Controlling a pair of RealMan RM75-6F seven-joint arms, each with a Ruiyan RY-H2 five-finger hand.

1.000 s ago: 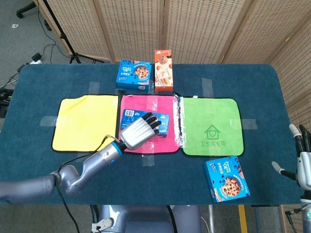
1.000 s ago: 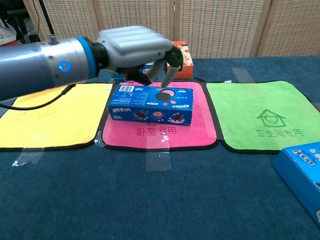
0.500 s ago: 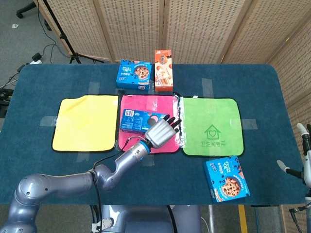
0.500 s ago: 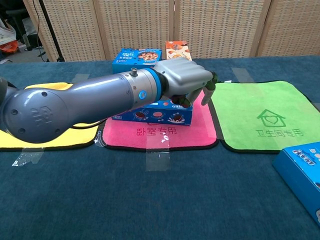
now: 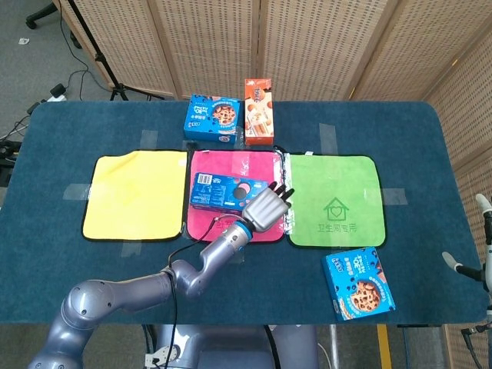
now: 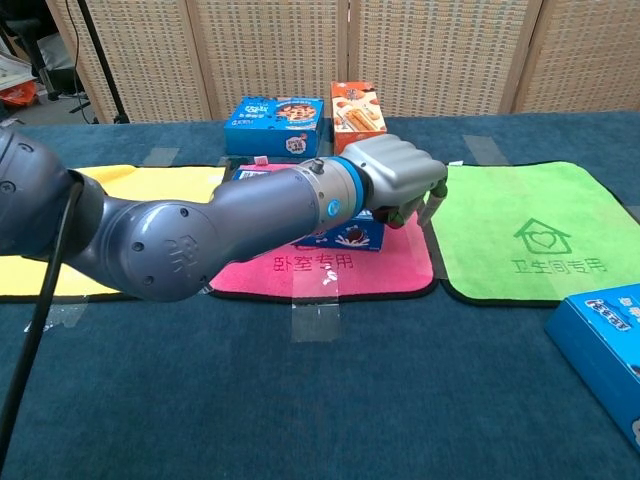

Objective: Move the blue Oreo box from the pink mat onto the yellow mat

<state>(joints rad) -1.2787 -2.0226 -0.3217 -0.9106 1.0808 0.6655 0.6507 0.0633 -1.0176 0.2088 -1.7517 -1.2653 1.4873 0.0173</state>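
The blue Oreo box (image 5: pixel 223 192) lies flat on the pink mat (image 5: pixel 234 163), its long side running left to right. My left hand (image 5: pixel 267 206) hovers over the box's right end with its fingers (image 5: pixel 281 188) bent downward, holding nothing. In the chest view the left hand (image 6: pixel 395 175) and forearm hide most of the Oreo box (image 6: pixel 350 238); the fingertips hang just past its right end above the pink mat (image 6: pixel 330 270). The yellow mat (image 5: pixel 134 196) lies bare to the left. My right hand (image 5: pixel 483 246) shows only partly at the far right edge, fingers apart.
A green mat (image 5: pixel 334 200) adjoins the pink one on the right. A blue cookie box (image 5: pixel 359 282) lies in front of it. At the back stand another blue cookie box (image 5: pixel 211 119) and an orange box (image 5: pixel 259 111).
My left hand has slid rightward across the Oreo box, from over its top to its right end. The box has not moved. The right hand has drifted further out of frame.
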